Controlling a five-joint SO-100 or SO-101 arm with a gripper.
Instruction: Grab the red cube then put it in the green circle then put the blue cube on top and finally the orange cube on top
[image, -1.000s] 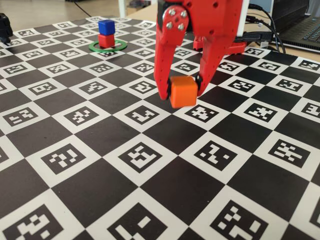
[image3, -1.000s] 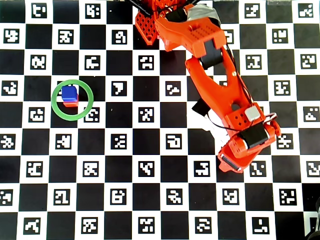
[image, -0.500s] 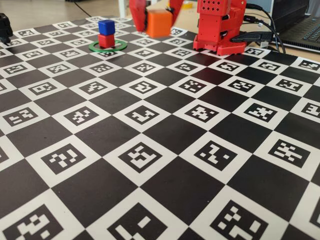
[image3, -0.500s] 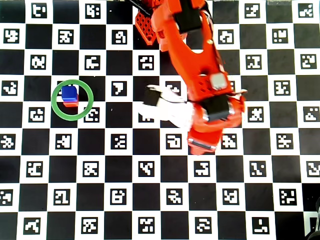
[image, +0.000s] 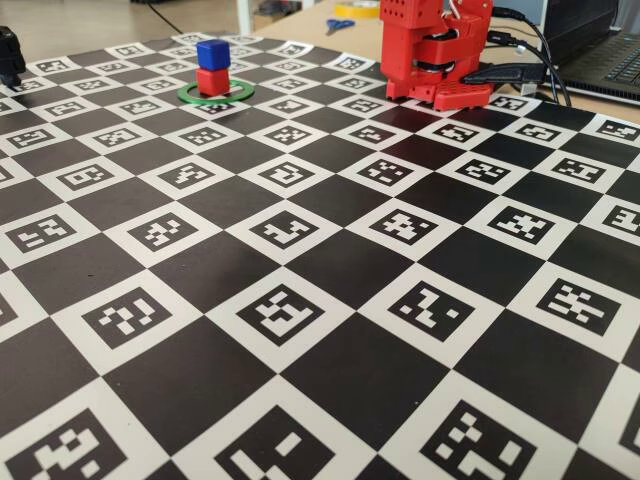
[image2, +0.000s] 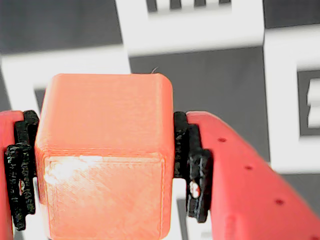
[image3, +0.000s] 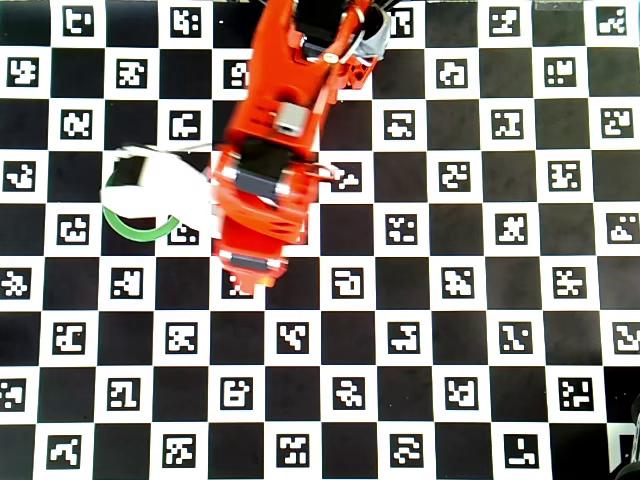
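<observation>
In the fixed view, at the far left of the checkered board (image: 330, 260), the blue cube (image: 211, 53) sits squarely on top of the red cube (image: 212, 81), and the red cube stands inside the green circle (image: 190, 96), which lies flat on the board. To the right of that stack, at the far edge, stands the red base of the arm (image: 432, 50); the rest of the arm runs out of the top of this view.

In the overhead view the arm (image3: 270, 170) reaches toward the left side of the board, and its white wrist part covers most of the circle, so only the near arc of the ring shows and the two stacked cubes are hidden.

In the wrist view the gripper (image2: 105, 165) is clamped on the orange cube (image2: 102, 155), one black pad pressed against each side, above the board.
</observation>
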